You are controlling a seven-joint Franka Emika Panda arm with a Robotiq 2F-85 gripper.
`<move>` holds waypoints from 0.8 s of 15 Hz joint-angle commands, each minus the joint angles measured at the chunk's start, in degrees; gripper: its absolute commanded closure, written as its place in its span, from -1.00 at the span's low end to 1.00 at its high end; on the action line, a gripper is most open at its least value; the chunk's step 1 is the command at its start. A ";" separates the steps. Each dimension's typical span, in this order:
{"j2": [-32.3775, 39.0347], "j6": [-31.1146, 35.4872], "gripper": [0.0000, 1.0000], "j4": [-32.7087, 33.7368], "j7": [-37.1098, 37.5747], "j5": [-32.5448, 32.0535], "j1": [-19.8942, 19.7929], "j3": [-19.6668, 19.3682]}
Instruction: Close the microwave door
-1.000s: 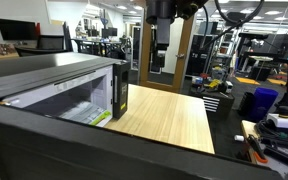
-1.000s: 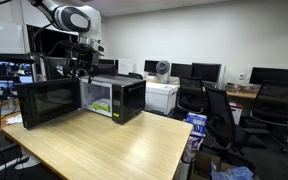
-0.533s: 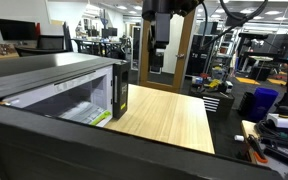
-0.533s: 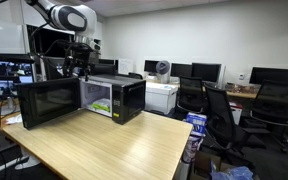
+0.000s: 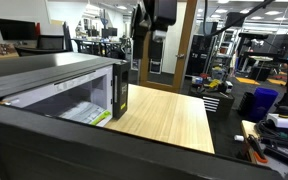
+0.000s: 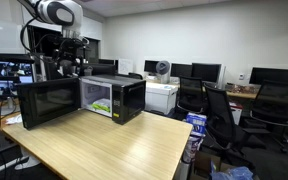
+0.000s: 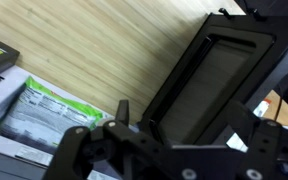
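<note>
The microwave (image 6: 124, 96) sits on the light wooden surface (image 6: 109, 145) with its cavity exposed. The microwave door (image 6: 48, 103) is swung wide open, standing out from the front of the box as a dark upright panel. Inside the pale cavity lies a green-and-white packet (image 7: 44, 112) (also visible in an exterior view (image 6: 102, 105)). The pincer (image 6: 70, 68) hangs from the arm (image 6: 54, 12) above the door's top edge, apart from it and touching nothing. In the wrist view the pincer (image 7: 184, 118) fills the lower part of the picture, blurred. Its fingers (image 7: 122, 108) stand apart, so it looks open and is holding nothing. The door (image 7: 214, 80) shows beneath it as a dark framed rectangle against the wood grain. In an exterior view the pincer (image 5: 152, 42) hangs high over the far end of the surface (image 5: 169, 115), well above the microwave (image 5: 44, 66) with its black top and the yellow sticker at its front corner.
</note>
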 commanded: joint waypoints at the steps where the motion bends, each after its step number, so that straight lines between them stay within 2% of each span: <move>1: -2.07 -0.98 -1.00 -0.36 -7.29 3.65 2.44 1.66; 10: -1.58 -4.02 -1.00 0.14 -20.95 8.39 7.90 5.56; 11: -1.45 -4.23 -0.50 0.15 -22.22 8.70 8.15 5.86; 12: -1.35 -4.41 -0.47 0.16 -23.79 9.19 8.40 5.98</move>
